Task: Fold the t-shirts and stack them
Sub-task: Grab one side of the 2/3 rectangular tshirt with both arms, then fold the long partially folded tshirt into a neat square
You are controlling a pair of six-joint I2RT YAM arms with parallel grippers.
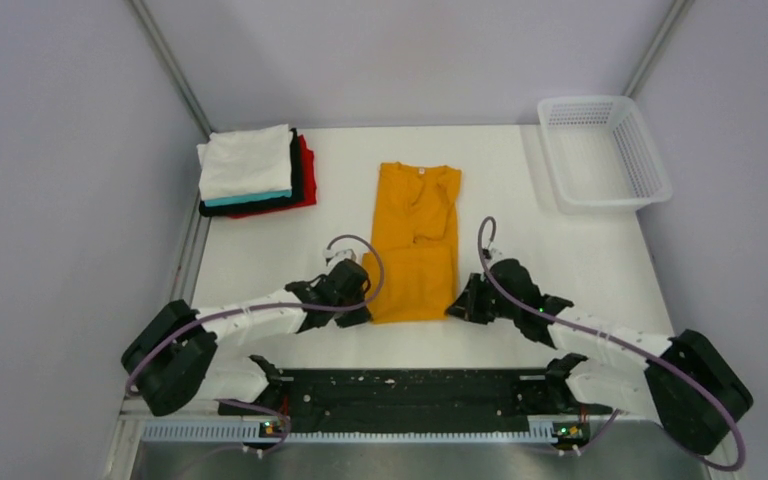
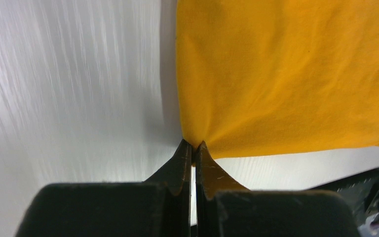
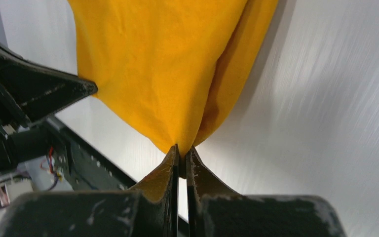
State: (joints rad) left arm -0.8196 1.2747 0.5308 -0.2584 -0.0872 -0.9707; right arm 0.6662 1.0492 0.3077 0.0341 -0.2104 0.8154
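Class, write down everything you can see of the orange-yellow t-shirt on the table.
The orange-yellow t-shirt is plain soft cloth, folded lengthwise into a narrow strip with the sleeves turned in. It lies flat on the white table, with its collar and a small white tag at the far end. At the near hem the left gripper pinches one corner and the right gripper the other, both shut on the cloth.

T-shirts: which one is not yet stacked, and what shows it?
The orange shirt. It lies alone mid-table, near corners pinched by the left claw and right claw; the others sit folded in a pile at the far left.
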